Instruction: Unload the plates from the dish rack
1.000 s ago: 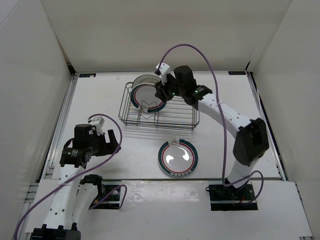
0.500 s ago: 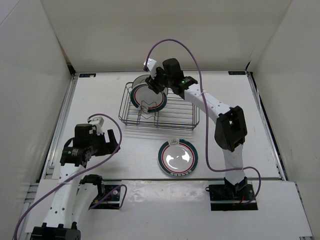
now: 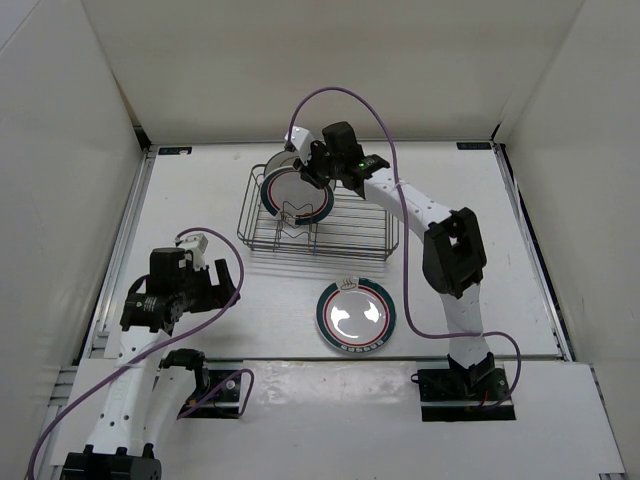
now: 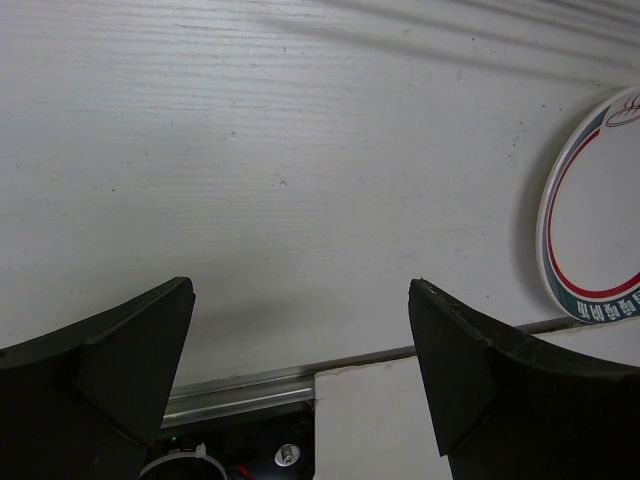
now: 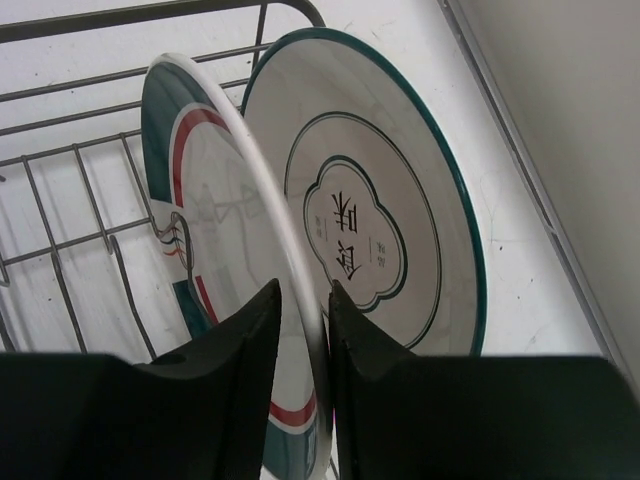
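Swinging left across the rack since a second ago, the right gripper now sits on the top edge of the front plate; the left arm has not shifted. White matte walls box in a white table, its surface finely streaked and edged on the near side by a metal rail. On the far half stands the rack, a rectangular basket of thin grey wire with wavy dividers. Two glossy round plates stand upright in its left end: the front plate, white with a teal rim and red ring, and close behind it the back plate, teal-edged with a scalloped emblem and characters at its centre. A flat plate, teal-rimmed with a red ring, lies on the table near the rack's front. Black right fingers are closing on the front plate's thin rim, one on each face. The left gripper hovers low over bare table at the left, jaws spread wide and empty
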`<state>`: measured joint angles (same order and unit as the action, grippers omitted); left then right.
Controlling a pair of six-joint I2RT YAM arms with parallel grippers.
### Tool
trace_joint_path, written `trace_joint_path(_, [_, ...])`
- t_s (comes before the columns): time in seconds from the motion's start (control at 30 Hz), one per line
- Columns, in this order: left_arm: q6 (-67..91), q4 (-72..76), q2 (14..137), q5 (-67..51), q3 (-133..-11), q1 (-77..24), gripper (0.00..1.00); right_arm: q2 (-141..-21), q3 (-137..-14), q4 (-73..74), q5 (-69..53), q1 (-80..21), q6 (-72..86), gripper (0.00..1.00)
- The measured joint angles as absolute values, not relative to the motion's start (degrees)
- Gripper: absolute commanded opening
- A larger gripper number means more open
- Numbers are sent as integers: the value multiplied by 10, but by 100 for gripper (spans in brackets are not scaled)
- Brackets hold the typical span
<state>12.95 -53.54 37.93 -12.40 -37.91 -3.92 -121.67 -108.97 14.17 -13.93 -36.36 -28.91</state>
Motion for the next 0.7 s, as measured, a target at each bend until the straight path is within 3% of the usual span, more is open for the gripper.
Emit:
trace_joint_path(0.13, [130, -535, 379, -124, -379, -39, 100, -1216, -1089, 142, -141, -363, -303, 8])
trace_joint_path(0.23, [130, -535, 379, -124, -379, -39, 100, -1209, -1084, 145, -151, -363, -325, 0])
trace_joint_path(0.5, [130, -535, 379, -124, -379, -39, 100, -1190, -1047, 114, -155, -366, -394, 0])
trace_joint_path(0.7, [130, -535, 380, -124, -379, -39, 100, -1129, -930, 28, -171, -370, -468, 0])
